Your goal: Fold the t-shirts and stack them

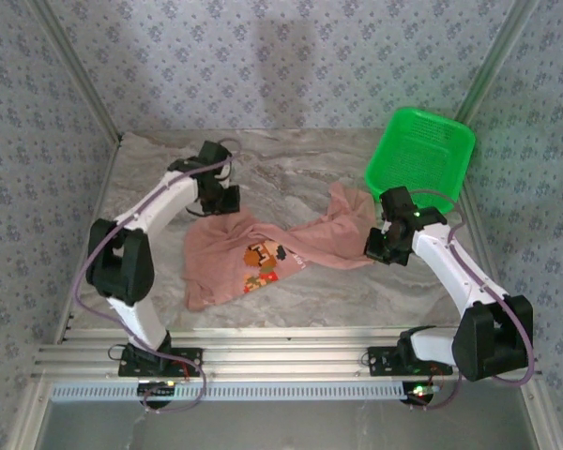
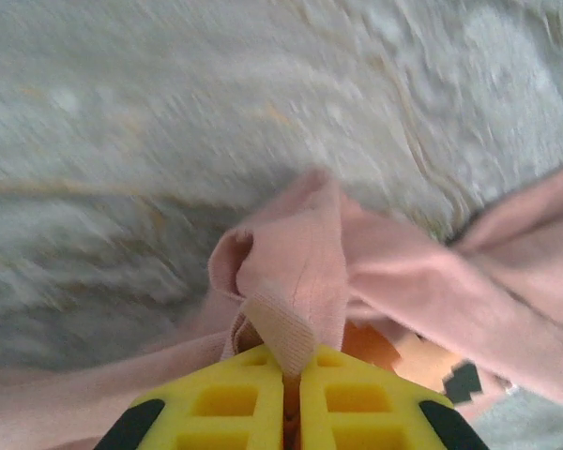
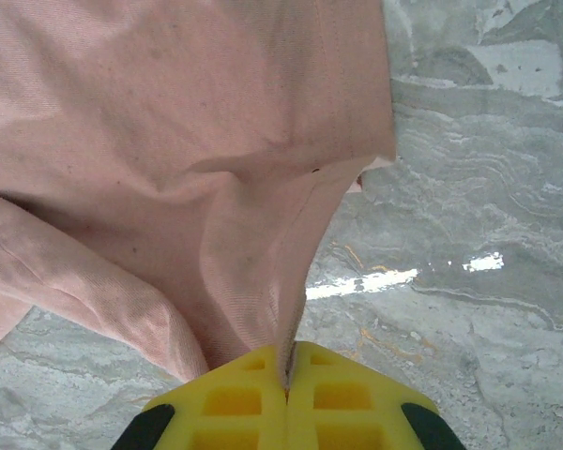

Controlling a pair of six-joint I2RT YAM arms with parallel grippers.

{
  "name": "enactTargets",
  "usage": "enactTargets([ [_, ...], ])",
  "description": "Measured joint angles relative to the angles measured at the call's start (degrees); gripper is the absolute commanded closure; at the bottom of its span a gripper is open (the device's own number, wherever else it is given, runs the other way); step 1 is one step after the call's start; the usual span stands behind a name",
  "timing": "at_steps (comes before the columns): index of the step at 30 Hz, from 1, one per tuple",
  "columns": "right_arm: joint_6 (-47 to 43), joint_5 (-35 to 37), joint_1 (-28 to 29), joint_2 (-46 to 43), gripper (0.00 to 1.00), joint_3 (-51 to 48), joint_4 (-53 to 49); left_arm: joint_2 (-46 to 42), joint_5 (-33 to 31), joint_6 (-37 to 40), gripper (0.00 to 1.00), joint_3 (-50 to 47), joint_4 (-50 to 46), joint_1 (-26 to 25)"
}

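A salmon-pink t-shirt (image 1: pixel 235 262) lies crumpled in the middle of the marble table, its orange and brown print (image 1: pixel 261 264) facing up. My left gripper (image 1: pixel 218 199) sits at the shirt's far left corner, shut on a ribbed fold of the cloth (image 2: pixel 286 328). At the shirt's right end my right gripper (image 1: pixel 379 246) is shut on a thin edge of the fabric (image 3: pixel 300 272), which rises from the yellow fingers (image 3: pixel 235 394) and hangs over the table. In the left wrist view the print (image 2: pixel 422 361) shows beneath the lifted cloth.
A bright green plastic basket (image 1: pixel 420 155) stands tilted at the back right, just behind my right arm. Patterned walls close in the table (image 1: pixel 310 173) on three sides. A metal rail (image 1: pixel 281 361) runs along the near edge.
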Motion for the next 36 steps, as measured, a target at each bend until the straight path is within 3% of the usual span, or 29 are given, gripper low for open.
enactTargets([
  [2, 0.02, 0.00, 0.00, 0.00, 1.00, 0.00, 0.04, -2.01, 0.37, -2.32, 0.87, -4.33, 0.59, -3.06],
  [5, 0.15, 0.00, 0.00, -0.02, 1.00, 0.00, 0.17, -4.63, 2.91, -7.28, 0.74, -12.90, 3.93, -9.25],
  [8, 0.17, 0.11, 0.00, -0.02, 1.00, 0.00, 0.15, -8.96, 5.22, -11.41, 0.41, -20.81, 5.01, -15.13],
  [11, 0.17, 0.44, 0.00, -0.02, 1.00, 0.00, 0.15, -19.02, 6.16, -14.60, 0.26, -27.26, 4.63, -16.63],
  [13, 0.17, 0.48, 0.00, -0.02, 1.00, 0.00, 0.17, -28.20, 6.12, -16.92, 0.19, -29.49, 4.37, -14.21],
  [16, 0.17, 0.66, 0.00, -0.02, 1.00, -0.02, 0.48, -38.51, 5.68, -19.41, 0.17, -31.19, 4.20, -7.15],
  [20, 0.20, 0.66, 0.07, -0.02, 1.00, -0.02, 0.94, -41.22, 5.73, -22.40, 0.18, -33.51, 4.57, -0.20],
  [26, 0.24, 0.66, 0.63, -0.02, 1.00, -0.02, 1.20, -32.06, 9.46, -27.89, 0.22, -38.21, 10.10, 0.24],
  [32, 0.57, 0.66, 1.81, -0.02, 1.00, -0.31, 1.75, -28.41, 12.74, -32.00, 0.28, -39.87, 16.72, 0.24],
  [36, 0.66, 0.68, 2.12, -0.02, 1.00, -0.42, 1.97, -25.62, 13.64, -35.21, 0.42, -42.49, 22.14, 0.39],
])
